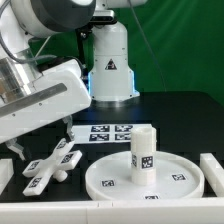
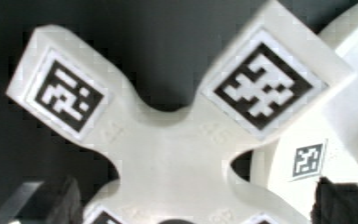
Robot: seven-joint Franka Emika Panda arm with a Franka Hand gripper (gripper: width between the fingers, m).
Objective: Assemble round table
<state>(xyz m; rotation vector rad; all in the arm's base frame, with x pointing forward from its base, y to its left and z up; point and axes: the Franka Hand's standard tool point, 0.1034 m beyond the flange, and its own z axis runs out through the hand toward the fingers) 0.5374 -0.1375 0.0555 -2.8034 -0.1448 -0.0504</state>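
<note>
The cross-shaped base (image 1: 50, 166) lies tilted on the black table at the exterior view's lower left. It fills the wrist view (image 2: 176, 130), with tagged arms spreading outward. My gripper (image 1: 58, 138) hangs just above it. In the wrist view the gripper (image 2: 197, 205) is open, its dark fingers (image 2: 51, 200) standing on either side of the base's middle. They do not touch it. The round disc (image 1: 185, 170) lies flat at the front centre, and the short post (image 1: 143, 155) stands upright on its middle.
The marker board (image 1: 110, 131) lies behind the disc, in front of the arm's pedestal (image 1: 110, 65). White border rails stand at the front left (image 1: 6, 172) and at the right (image 1: 212, 170). A white surface with a small tag (image 2: 309, 160) shows beside the base.
</note>
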